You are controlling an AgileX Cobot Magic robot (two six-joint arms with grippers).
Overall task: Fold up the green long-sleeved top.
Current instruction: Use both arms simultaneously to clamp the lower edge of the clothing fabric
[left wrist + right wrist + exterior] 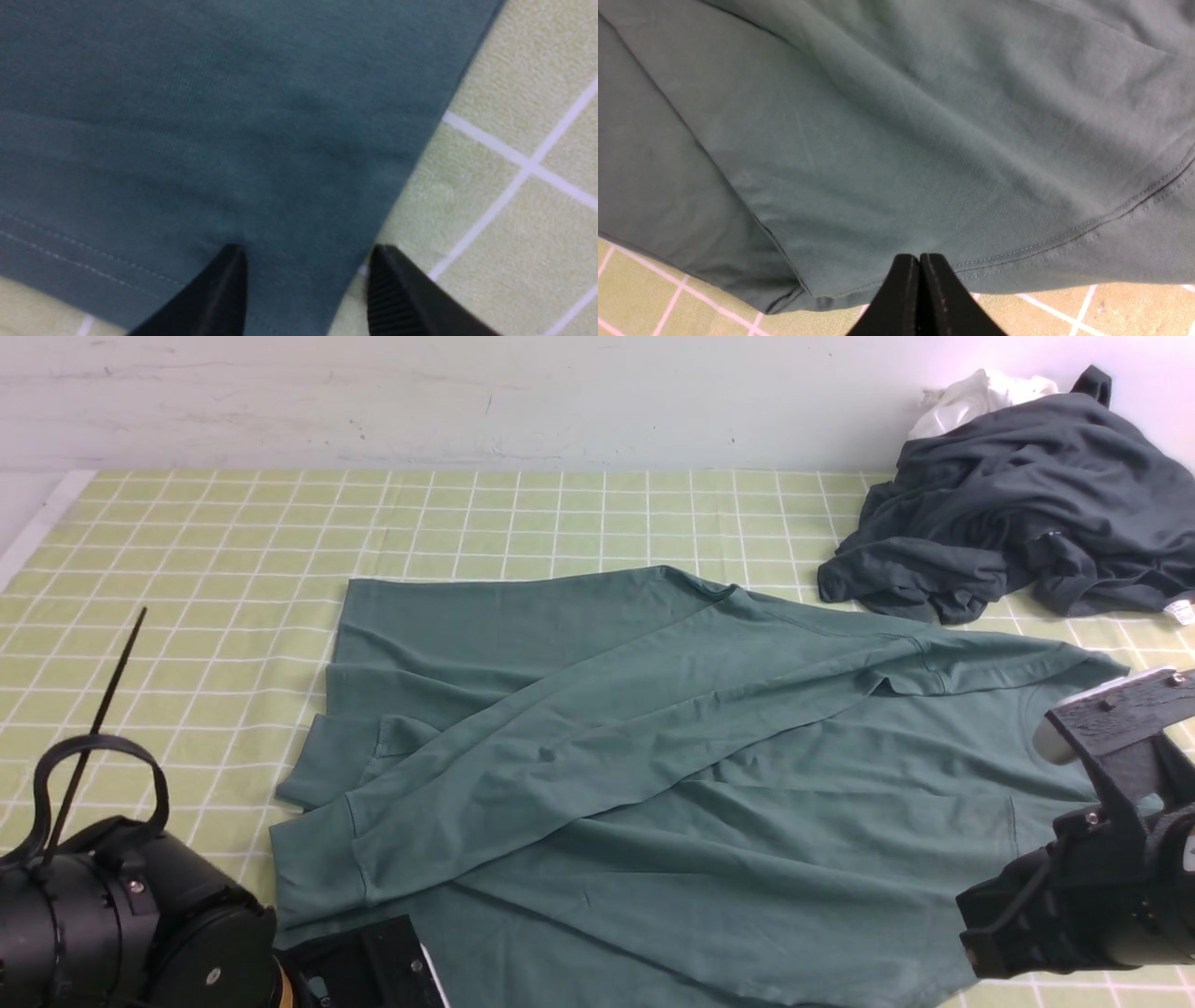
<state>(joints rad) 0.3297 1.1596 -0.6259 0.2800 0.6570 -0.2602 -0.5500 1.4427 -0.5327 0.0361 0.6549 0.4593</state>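
Observation:
The green long-sleeved top [672, 765] lies spread over the middle of the table, with both sleeves folded across its body towards the left. It also shows in the left wrist view [210, 116] and the right wrist view [896, 116]. My left gripper [308, 249] is open just above the top's hem corner, one finger over the cloth and one over the table cover. My right gripper [920, 255] is shut, its tips at a stitched edge of the top. No cloth shows between its fingers. My left gripper's fingertips are hidden in the front view.
A pile of dark charcoal garments [1018, 504] lies at the back right, with a white cloth [980, 397] behind it. The yellow-green checked table cover [187, 569] runs to a white wall at the back. My arms [121, 915] [1102, 896] stand at the near corners.

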